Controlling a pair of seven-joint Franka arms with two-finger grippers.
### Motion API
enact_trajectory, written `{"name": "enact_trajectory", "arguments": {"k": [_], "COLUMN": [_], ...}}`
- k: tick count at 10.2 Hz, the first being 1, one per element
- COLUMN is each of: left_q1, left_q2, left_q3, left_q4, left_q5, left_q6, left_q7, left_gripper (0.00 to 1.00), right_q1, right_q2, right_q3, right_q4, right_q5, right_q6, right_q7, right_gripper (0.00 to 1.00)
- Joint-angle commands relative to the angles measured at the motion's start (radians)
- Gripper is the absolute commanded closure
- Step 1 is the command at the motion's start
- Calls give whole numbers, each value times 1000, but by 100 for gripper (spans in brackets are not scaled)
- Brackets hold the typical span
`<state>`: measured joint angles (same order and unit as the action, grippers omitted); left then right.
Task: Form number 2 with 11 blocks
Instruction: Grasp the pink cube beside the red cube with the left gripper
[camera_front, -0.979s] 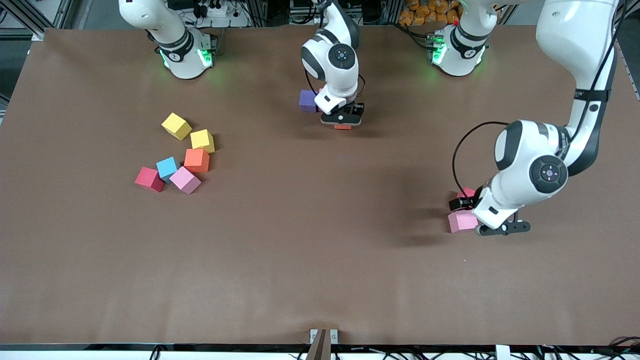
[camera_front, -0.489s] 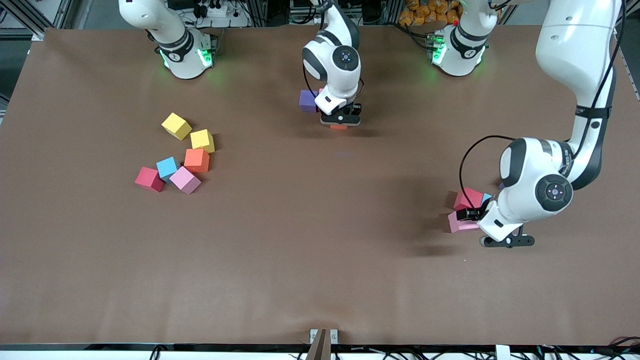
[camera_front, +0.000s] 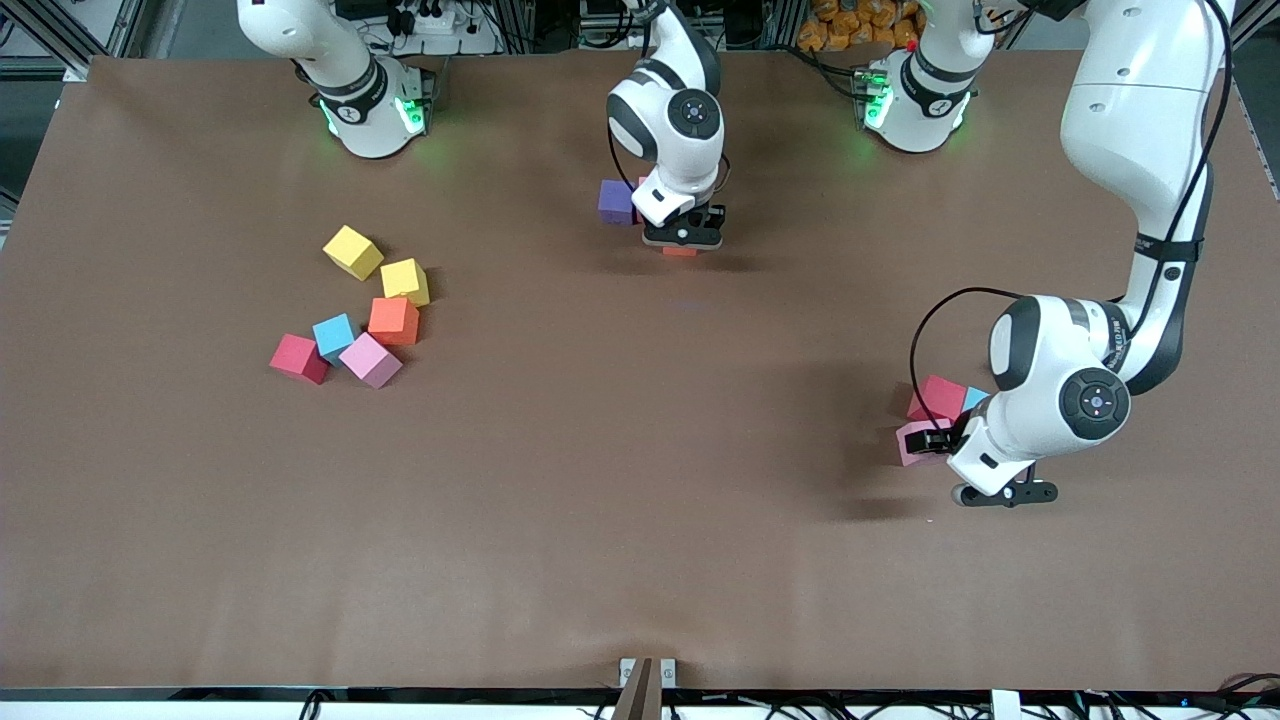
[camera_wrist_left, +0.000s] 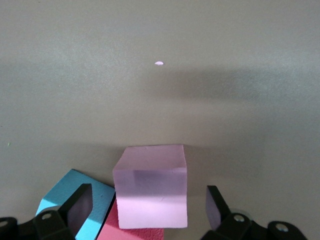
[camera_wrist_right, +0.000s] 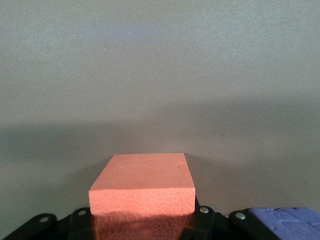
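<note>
1. I see the right gripper (camera_front: 683, 240) low over the table, between the two bases, with an orange block (camera_front: 681, 251) showing under it and a purple block (camera_front: 616, 201) just beside it.
2. The left gripper (camera_front: 985, 480) is low at a light pink block (camera_front: 912, 443), which touches a darker pink block (camera_front: 937, 397).
3. Toward the right arm's end lie two yellow cubes (camera_front: 352, 251), an orange cube (camera_front: 394, 321), a light blue cube (camera_front: 334, 337), a pink cube (camera_front: 370, 360) and a red cube (camera_front: 298, 358).
</note>
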<state>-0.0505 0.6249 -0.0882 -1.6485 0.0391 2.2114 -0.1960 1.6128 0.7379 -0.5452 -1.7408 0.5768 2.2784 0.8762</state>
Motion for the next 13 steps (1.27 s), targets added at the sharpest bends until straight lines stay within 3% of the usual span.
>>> {"name": "enact_trajectory", "arguments": {"k": [1, 3, 4, 6, 7, 11, 13], "left_q1": [-14, -14, -12, -14, -14, -15, -20], "left_q2": [24, 41, 44, 45, 50, 53, 53], "left_q3": [15, 16, 16, 22, 22, 22, 22], "left_q4": [16, 15, 13, 6, 6, 4, 4], "left_q5": [-18, -18, -18, -18, -15, -10, -8], "left_q6": [16, 16, 16, 16, 16, 16, 16], "left_q7": [-5, -5, -3, -2, 1, 10, 9], "left_gripper": [0, 0, 0, 0, 0, 0, 16], "right_q1": [-24, -22, -22, -25, -28, -31, -51], "right_q2": [9, 17, 17, 17, 17, 14, 0], "right_q3": [28, 28, 28, 28, 28, 27, 24], "right_q4": [18, 18, 18, 18, 18, 18, 18], "right_q5": [-9, -9, -9, -9, -11, -11, -15], "right_q6": [9, 32, 33, 32, 32, 30, 23], "right_q7": [32, 49, 47, 46, 44, 38, 21], "right_gripper": [99, 98, 93, 67, 37, 0, 0]}}
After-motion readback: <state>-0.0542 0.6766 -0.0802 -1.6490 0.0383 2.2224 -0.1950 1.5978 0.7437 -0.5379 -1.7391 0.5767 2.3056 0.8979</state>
